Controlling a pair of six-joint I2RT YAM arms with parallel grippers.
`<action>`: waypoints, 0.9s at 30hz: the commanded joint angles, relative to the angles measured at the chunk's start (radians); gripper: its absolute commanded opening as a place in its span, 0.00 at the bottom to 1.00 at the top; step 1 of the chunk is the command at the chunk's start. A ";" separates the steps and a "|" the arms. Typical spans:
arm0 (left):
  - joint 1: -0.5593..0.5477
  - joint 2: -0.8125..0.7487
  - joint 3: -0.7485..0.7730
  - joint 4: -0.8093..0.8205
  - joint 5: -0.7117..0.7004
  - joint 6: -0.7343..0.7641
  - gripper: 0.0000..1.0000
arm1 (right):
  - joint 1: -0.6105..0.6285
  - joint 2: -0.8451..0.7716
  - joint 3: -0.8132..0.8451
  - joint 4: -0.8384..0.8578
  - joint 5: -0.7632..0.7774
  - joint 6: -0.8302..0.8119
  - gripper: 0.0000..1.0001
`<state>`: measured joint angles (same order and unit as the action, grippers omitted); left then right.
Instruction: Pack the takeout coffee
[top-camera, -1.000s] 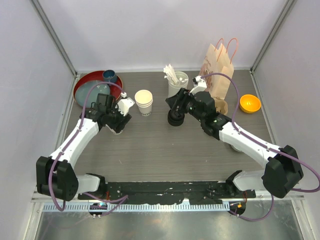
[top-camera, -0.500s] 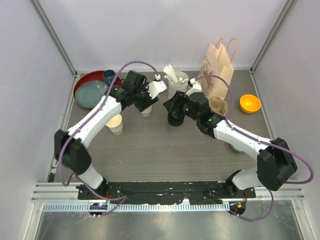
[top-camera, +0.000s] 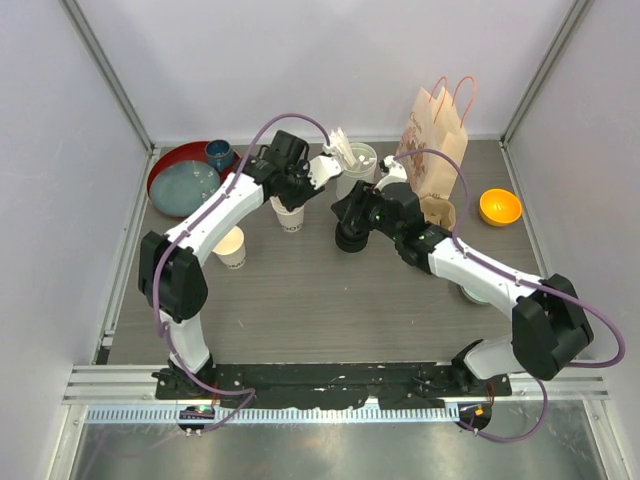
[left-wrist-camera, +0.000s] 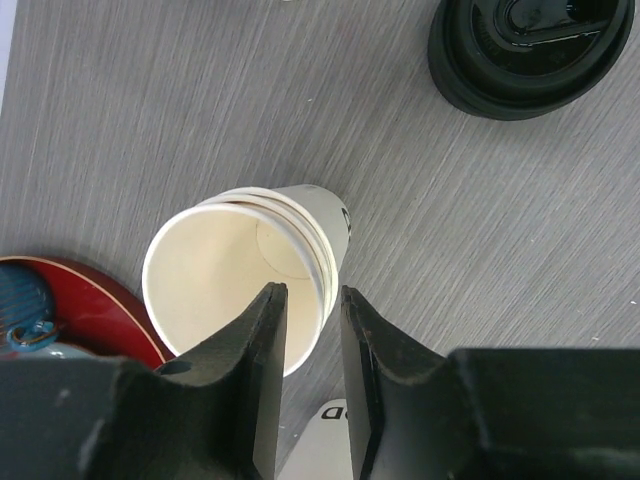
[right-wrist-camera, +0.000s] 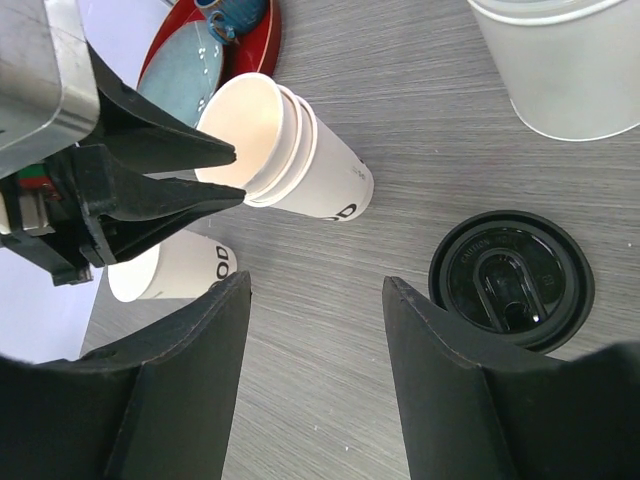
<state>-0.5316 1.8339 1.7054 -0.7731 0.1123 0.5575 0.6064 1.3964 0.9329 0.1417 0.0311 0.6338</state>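
1. My left claw (left-wrist-camera: 308, 292) has swung away from the lone cup (top-camera: 230, 247). That cup now stands free behind the claw, toward my base. The claw has gone across to the nested cup stack (left-wrist-camera: 225, 280).
2. That claw is closing. Its jaws are narrowly parted astride the stack's near rim, one finger inside and one outside. I cannot tell whether a pad touches the paper.
3. My right claw (right-wrist-camera: 315, 285) has hardly moved. It is spread wide and holds nothing, with the black lids (right-wrist-camera: 512, 280) just outside one finger.
4. I judge that one cup is separated and a second is about to be peeled off. No cup is lidded yet, so this is early in the task.
5. Count:
   - one lone cup
   - one stack of at least two nested cups
   - one pile of lids, number unclear
   - one tan carrier (top-camera: 438, 212)
   - one paper bag (top-camera: 438, 125)
   - one tub of sticks (right-wrist-camera: 560, 60)
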 joint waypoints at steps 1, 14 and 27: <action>0.002 0.028 0.054 -0.037 -0.006 0.005 0.32 | -0.007 0.010 0.034 0.024 -0.008 -0.019 0.61; 0.004 0.103 0.145 -0.104 -0.019 -0.021 0.16 | -0.019 0.004 0.038 0.012 -0.014 -0.031 0.60; 0.002 0.047 0.093 -0.085 -0.003 -0.048 0.00 | -0.023 0.117 0.038 0.127 -0.058 0.081 0.57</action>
<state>-0.5316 1.9442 1.8080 -0.8680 0.0914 0.5278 0.5869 1.4403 0.9337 0.1658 0.0162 0.6430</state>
